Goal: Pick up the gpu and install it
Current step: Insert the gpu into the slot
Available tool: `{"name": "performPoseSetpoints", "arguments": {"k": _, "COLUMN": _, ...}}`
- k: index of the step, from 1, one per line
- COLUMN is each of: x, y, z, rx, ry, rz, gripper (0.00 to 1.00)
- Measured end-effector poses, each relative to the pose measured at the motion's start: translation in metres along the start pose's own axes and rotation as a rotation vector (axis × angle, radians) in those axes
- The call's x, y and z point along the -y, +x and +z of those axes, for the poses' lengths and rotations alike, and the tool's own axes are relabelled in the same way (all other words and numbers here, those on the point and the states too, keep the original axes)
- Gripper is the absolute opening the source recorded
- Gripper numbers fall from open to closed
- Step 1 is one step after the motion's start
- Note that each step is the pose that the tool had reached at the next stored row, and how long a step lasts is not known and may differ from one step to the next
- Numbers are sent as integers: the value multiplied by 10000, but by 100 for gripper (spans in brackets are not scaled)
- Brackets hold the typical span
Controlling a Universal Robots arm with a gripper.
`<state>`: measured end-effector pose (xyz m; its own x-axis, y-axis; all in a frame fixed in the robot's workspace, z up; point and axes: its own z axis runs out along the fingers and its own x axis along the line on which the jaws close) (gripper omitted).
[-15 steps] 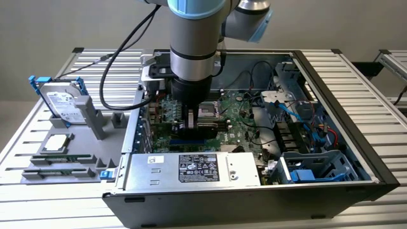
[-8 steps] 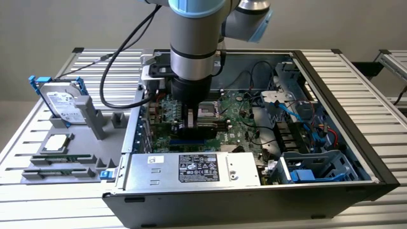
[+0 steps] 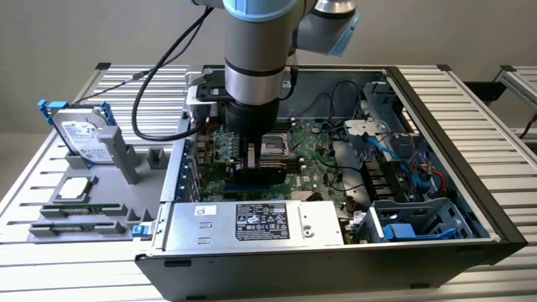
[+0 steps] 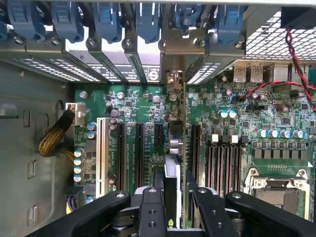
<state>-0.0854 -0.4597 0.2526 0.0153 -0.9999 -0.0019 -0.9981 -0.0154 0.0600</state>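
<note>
Green motherboard point(image 3: 323, 157) lines the floor of the open computer case point(image 3: 436, 113).

Exterior view: the gripper point(image 3: 256, 160) is down inside the case, holding the graphics card point(image 3: 277, 165) on edge just above the board.

Wrist view: the fingers point(image 4: 150, 212) are clamped on both faces of the graphics card point(image 4: 174, 163), which stands between two black slots point(image 4: 195, 148).

Risk, as judged: if the card's edge sits beside its slot rather than over it, downward pressure could strike nearby components or twist the card in the grip.

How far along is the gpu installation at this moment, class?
Done: pickup, since the claw grips the gpu edge-on inside the computer case. In hand: the card stands over the expansion slots. Left: the claw has not let go, and whether the card is fully seated cannot be told.
</note>
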Motion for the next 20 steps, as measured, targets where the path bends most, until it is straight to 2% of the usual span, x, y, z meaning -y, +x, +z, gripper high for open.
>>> {"name": "performPoseSetpoints", "arguments": {"k": 20, "x": -9, "y": -20, "z": 38, "rx": -10, "ry": -17, "rz": -55, "gripper": 27}}
